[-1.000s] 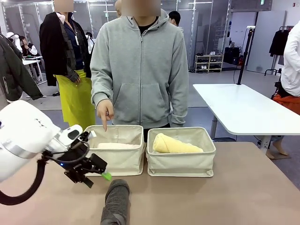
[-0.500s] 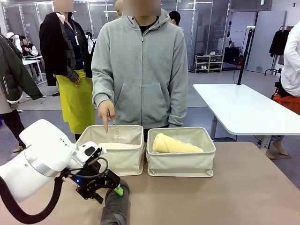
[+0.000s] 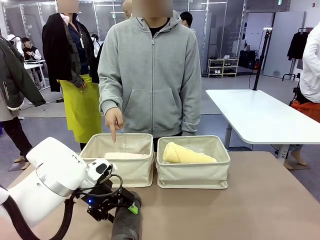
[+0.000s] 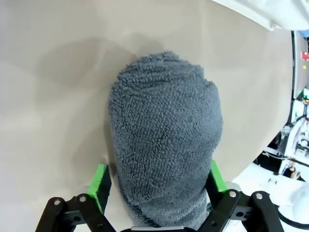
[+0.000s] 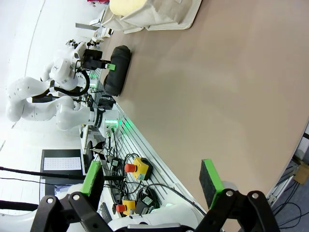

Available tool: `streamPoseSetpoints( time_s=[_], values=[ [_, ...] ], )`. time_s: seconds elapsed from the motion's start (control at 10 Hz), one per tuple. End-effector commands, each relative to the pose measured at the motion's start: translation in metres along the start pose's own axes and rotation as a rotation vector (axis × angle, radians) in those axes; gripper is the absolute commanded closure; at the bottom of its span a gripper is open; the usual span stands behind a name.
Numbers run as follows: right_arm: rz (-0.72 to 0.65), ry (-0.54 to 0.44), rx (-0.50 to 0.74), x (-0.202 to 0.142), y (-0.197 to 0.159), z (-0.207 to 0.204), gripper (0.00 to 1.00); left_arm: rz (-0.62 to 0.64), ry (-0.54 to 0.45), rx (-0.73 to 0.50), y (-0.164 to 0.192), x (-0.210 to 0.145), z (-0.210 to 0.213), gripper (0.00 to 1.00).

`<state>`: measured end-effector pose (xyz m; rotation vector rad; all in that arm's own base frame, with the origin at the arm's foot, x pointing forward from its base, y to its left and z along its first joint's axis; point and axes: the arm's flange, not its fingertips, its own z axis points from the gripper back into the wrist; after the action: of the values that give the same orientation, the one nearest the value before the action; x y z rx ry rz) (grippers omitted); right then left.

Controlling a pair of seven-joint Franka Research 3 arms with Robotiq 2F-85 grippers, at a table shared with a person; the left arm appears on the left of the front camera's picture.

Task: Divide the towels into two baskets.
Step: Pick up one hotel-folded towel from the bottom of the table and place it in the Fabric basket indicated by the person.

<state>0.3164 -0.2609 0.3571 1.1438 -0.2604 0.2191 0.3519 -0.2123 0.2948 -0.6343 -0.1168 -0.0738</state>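
Lying on the tan table (image 3: pixel 260 200) near its robot-side edge, just in front of the left basket (image 3: pixel 122 167), the dark grey towel (image 4: pixel 166 140) is sitting between the left gripper (image 4: pixel 159 186) fingers, whose green pads (image 4: pixel 100 184) are straddling it, one touching the roll and the other standing slightly off, so a firm clamp cannot be confirmed. Resting inside the baskets are a pale roll (image 3: pixel 125 155) on the left, under the person's pointing hand (image 3: pixel 114 120), and a yellow towel (image 3: pixel 187 154) in the right basket (image 3: pixel 194 167), with wide bare tabletop lying to the right of both. Held back at the table's robot-side edge, the right gripper (image 5: pixel 152 181) is holding its jaws wide apart around nothing.
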Motion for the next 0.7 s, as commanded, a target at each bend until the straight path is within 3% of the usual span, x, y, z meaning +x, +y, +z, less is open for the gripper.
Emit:
streamPoseSetpoints(
  time_s=[0.0,0.6],
  values=[
    [0.001,-0.002,-0.014,-0.003,0.003,-0.001,0.0,-0.039,0.0,-0.031,0.019,-0.051,0.011,0.19],
    [0.001,-0.002,-0.014,-0.003,0.003,-0.001,0.0,-0.103,-0.024,-0.052,0.014,-0.048,0.033,0.79]
  ],
)
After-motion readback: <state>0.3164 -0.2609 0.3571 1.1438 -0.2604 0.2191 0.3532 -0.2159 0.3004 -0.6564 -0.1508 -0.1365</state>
